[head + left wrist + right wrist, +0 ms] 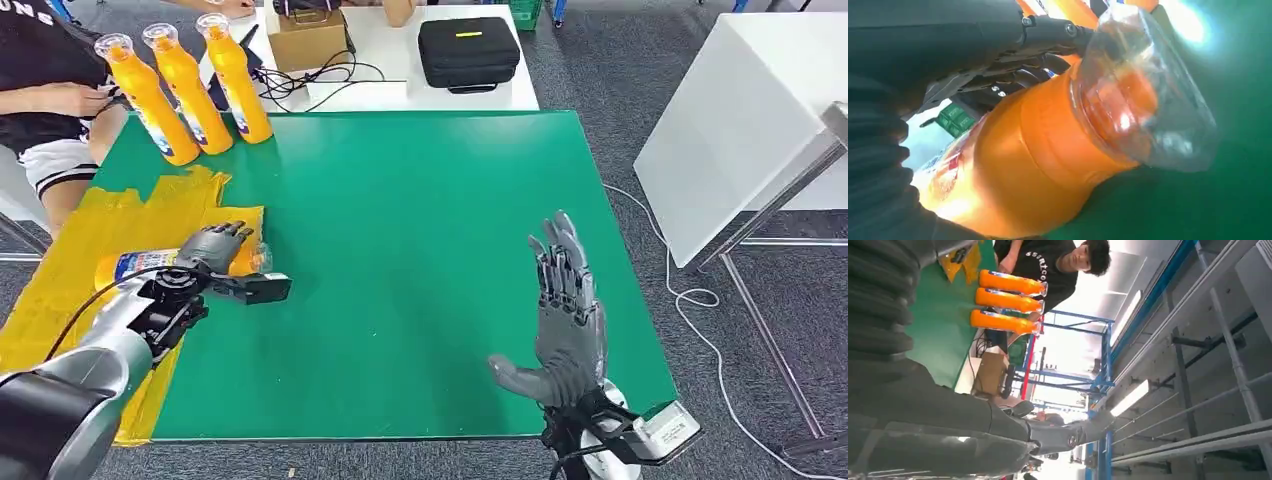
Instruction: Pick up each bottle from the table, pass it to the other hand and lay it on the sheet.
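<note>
The left hand (pixel 213 247) grasps an orange bottle (pixel 135 265) lying on the yellow sheet (pixel 60 290); the right hand (pixel 566 310), away from the sheet, hangs spread and empty; released carelessly, the round bottle may roll off the sheet.

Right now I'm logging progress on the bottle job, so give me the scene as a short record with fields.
left hand: left hand grips a lying orange bottle at the yellow sheet
right hand: right hand empty, fingers spread above the green table
bottles waiting: three standing bottles at the table's far left corner
nearby: a seated person behind the bottles
</note>
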Robot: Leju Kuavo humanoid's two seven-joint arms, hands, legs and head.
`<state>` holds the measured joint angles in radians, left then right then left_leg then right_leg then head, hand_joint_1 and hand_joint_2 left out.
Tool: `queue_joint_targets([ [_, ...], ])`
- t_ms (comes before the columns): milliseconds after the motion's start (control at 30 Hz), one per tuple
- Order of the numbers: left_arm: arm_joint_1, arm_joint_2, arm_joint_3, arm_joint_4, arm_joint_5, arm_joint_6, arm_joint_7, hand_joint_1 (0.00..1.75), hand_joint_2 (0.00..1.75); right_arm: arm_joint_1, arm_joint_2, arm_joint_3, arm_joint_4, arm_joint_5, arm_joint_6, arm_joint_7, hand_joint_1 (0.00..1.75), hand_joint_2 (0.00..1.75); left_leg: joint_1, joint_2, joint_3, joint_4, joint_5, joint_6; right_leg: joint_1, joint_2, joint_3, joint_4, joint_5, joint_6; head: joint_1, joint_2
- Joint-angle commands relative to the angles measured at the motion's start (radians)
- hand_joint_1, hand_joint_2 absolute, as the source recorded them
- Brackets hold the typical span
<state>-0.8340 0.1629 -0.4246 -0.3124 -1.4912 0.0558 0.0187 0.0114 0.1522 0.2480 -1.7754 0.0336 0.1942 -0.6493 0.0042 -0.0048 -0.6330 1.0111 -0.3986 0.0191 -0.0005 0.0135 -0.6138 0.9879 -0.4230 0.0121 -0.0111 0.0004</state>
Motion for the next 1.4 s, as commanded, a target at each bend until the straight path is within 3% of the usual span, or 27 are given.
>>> queue_joint_targets([
  [33,-0.03,-0.022,0.069,-0.001,-0.023,0.153,0.057,0.0,0.0,0.004,-0.034,-0.015,0.032,0.007,-0.022,0.003,0.0,1.75,0.001,-0.001,0.007,-0.001,-0.003,-0.001,0.001,-0.003,0.009,-0.002,-0.003,0.001,0.0,0.0],
  [67,-0.031,-0.029,0.084,-0.011,-0.021,0.167,0.049,0.0,0.0,0.007,-0.034,-0.015,0.028,0.009,-0.026,0.004,0.0,1.75,0.001,-0.002,0.005,0.0,-0.002,-0.001,0.001,-0.003,0.006,-0.001,-0.003,0.001,0.0,0.0],
  [133,-0.007,-0.072,0.207,-0.076,0.108,0.238,-0.109,0.0,0.0,0.04,-0.03,-0.027,0.008,0.013,-0.048,0.001,0.0,1.75,0.001,-0.002,0.006,0.0,-0.002,-0.001,0.001,-0.003,0.007,-0.001,-0.003,0.001,0.0,0.0],
  [200,0.022,-0.095,0.252,-0.145,0.157,0.256,-0.179,0.0,0.0,0.06,-0.026,-0.035,0.0,0.023,-0.062,-0.003,0.0,1.75,0.001,-0.005,0.005,-0.001,-0.002,0.0,0.001,-0.006,0.008,-0.002,-0.003,0.001,0.0,0.0],
  [300,0.151,-0.122,0.258,-0.411,0.17,0.296,-0.197,0.0,0.0,0.08,-0.011,-0.042,-0.008,0.051,-0.086,0.003,0.0,1.75,0.0,-0.005,0.005,-0.002,-0.002,0.0,0.0,-0.006,0.007,-0.002,-0.003,0.001,0.0,0.0],
  [333,0.215,-0.146,0.265,-0.548,0.248,0.269,-0.269,0.0,0.0,0.087,-0.005,-0.047,-0.012,0.074,-0.117,-0.001,0.0,1.75,-0.001,-0.005,0.007,-0.002,-0.003,0.0,0.0,-0.006,0.009,-0.002,-0.004,0.001,0.0,0.0],
  [400,0.333,-0.163,0.24,-0.8,0.284,0.25,-0.242,0.0,0.0,0.114,0.007,-0.054,-0.044,0.143,-0.249,-0.034,0.0,1.75,-0.001,-0.003,0.003,-0.001,-0.001,0.0,-0.001,-0.003,0.004,-0.002,-0.002,0.001,0.0,0.0],
  [533,0.425,-0.171,0.203,-0.974,0.257,0.273,-0.189,0.0,0.0,0.13,-0.006,-0.049,-0.076,0.143,-0.299,-0.031,0.0,1.75,-0.002,-0.002,0.006,0.0,-0.005,0.0,-0.001,-0.003,0.007,-0.001,-0.005,0.001,0.0,0.0],
  [600,0.472,-0.186,0.209,-1.041,0.425,0.255,-0.273,0.0,0.0,0.133,-0.011,-0.043,-0.084,0.161,-0.367,-0.023,0.0,1.75,-0.001,0.0,0.007,0.0,-0.006,0.0,0.0,-0.002,0.008,-0.001,-0.005,0.001,0.0,0.0],
  [667,0.57,-0.22,0.229,-1.161,0.754,0.153,-0.389,0.0,0.0,0.139,-0.051,-0.013,-0.082,0.154,-0.42,-0.012,0.0,1.75,-0.001,0.001,0.007,0.0,-0.007,0.001,-0.001,0.0,0.007,-0.001,-0.004,0.001,0.0,0.0],
  [733,0.686,-0.239,0.252,-1.261,0.999,0.059,-0.424,0.0,0.0,0.15,-0.069,0.014,-0.063,0.163,-0.481,0.018,0.0,1.75,-0.002,0.003,0.008,-0.001,-0.007,0.001,-0.001,0.001,0.007,-0.003,-0.003,0.001,0.0,0.0],
  [767,0.722,-0.242,0.259,-1.276,1.062,0.034,-0.422,0.0,1.75,0.155,-0.073,0.021,-0.055,0.162,-0.495,0.027,0.0,1.75,-0.002,0.004,0.007,-0.002,-0.007,0.001,-0.001,0.003,0.006,-0.003,-0.002,0.001,0.0,0.0],
  [833,0.821,-0.267,0.287,-1.269,1.207,-0.033,-0.41,0.0,1.75,0.182,-0.063,0.01,-0.025,0.111,-0.482,0.131,0.0,1.75,-0.001,0.004,0.008,-0.002,-0.008,0.001,-0.001,0.003,0.008,-0.004,-0.003,0.001,0.0,0.0],
  [967,0.965,-0.307,0.338,-1.251,1.371,-0.125,-0.411,0.0,1.75,0.196,-0.048,-0.016,0.039,0.074,-0.464,0.178,0.0,1.75,-0.001,0.007,0.011,-0.004,-0.009,0.001,-0.001,0.005,0.009,-0.005,-0.005,0.003,0.0,0.0],
  [1033,0.977,-0.311,0.342,-1.251,1.375,-0.126,-0.408,0.0,1.75,0.203,-0.048,-0.014,0.038,0.072,-0.467,0.176,0.0,1.75,-0.001,0.005,0.013,-0.003,-0.011,0.001,-0.001,0.003,0.012,-0.005,-0.007,0.003,0.0,0.0],
  [1167,0.963,-0.312,0.344,-1.258,1.38,-0.132,-0.397,0.0,1.75,0.204,-0.048,-0.013,0.028,0.073,-0.47,0.176,0.0,1.75,-0.001,0.0,0.004,-0.001,-0.008,0.0,0.0,-0.001,0.004,-0.002,-0.007,0.004,0.0,0.0],
  [1200,0.964,-0.318,0.352,-1.26,1.394,-0.137,-0.369,0.0,0.0,0.206,-0.051,-0.007,0.026,0.074,-0.469,0.185,0.0,1.75,0.0,-0.001,0.007,-0.001,-0.009,0.0,0.0,-0.001,0.007,-0.003,-0.008,0.004,0.0,0.0],
  [1300,0.996,-0.324,0.36,-1.268,1.413,-0.144,-0.355,0.0,0.0,0.215,-0.049,0.011,0.031,0.076,-0.482,0.189,0.0,1.75,0.0,0.001,0.009,-0.002,-0.01,0.0,0.0,0.0,0.01,-0.003,-0.008,0.004,0.0,0.0],
  [1400,0.979,-0.327,0.349,-1.245,1.41,-0.138,-0.353,0.0,0.0,0.154,-0.032,0.0,0.074,0.081,-0.461,0.221,0.0,1.75,-0.001,0.001,0.005,-0.001,-0.008,0.0,0.0,0.001,0.006,-0.003,-0.007,0.004,-0.001,0.0],
])
